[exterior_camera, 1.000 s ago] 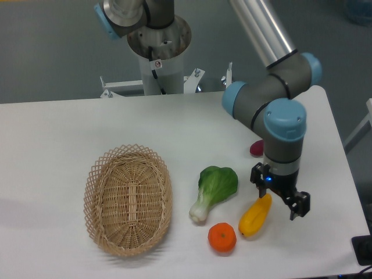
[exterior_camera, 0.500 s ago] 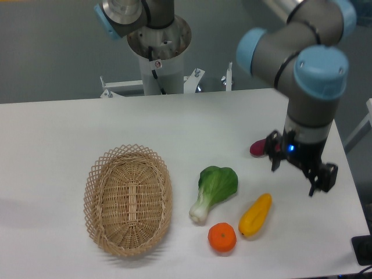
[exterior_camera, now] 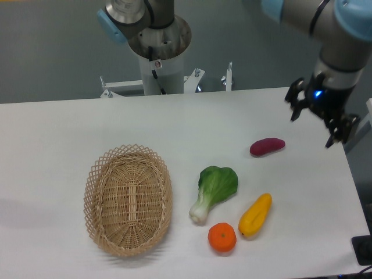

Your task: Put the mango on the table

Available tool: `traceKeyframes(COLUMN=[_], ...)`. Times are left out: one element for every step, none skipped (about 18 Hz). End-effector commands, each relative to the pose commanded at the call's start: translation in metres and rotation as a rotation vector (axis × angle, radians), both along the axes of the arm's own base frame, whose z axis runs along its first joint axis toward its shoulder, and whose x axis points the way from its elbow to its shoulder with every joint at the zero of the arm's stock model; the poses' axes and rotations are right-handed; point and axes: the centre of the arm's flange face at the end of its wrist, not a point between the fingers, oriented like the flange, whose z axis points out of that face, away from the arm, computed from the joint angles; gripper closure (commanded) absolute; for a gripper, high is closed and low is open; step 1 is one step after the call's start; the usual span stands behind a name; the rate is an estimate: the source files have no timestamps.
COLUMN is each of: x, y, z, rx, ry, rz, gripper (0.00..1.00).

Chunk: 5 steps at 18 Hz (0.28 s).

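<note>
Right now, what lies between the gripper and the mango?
In the fixed camera view, only bare table lies between the open gripper and the mango; the sweet potato sits just left of that line.

No readable words, brand names or numbers anywhere. Only a small red-and-white sticker (exterior_camera: 157,64) on the front of the grey robot base column (exterior_camera: 158,55) behind the tabletop (exterior_camera: 70,128), too small and blurred to make out any marking.
</note>
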Motion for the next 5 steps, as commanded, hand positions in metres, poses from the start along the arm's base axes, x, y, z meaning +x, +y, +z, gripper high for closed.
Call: traceKeyframes(x=[-0.0003, -0.0035, -0.0037, -0.0032, -0.0028], y=[-0.0029, -0.0085, -0.0104, -0.0105, -0.0106], z=[0.003, 0.0031, 0.0058, 0.0068, 0.008], rx=[0.011, 0.015, 0.018, 0.018, 0.019], ry=[0.003, 0.003, 0.007, 0.009, 0.011], rz=[-0.008, -0.003, -0.001, -0.001, 0.0], gripper=[0.0, 0.0, 0.0, 0.0, 0.0])
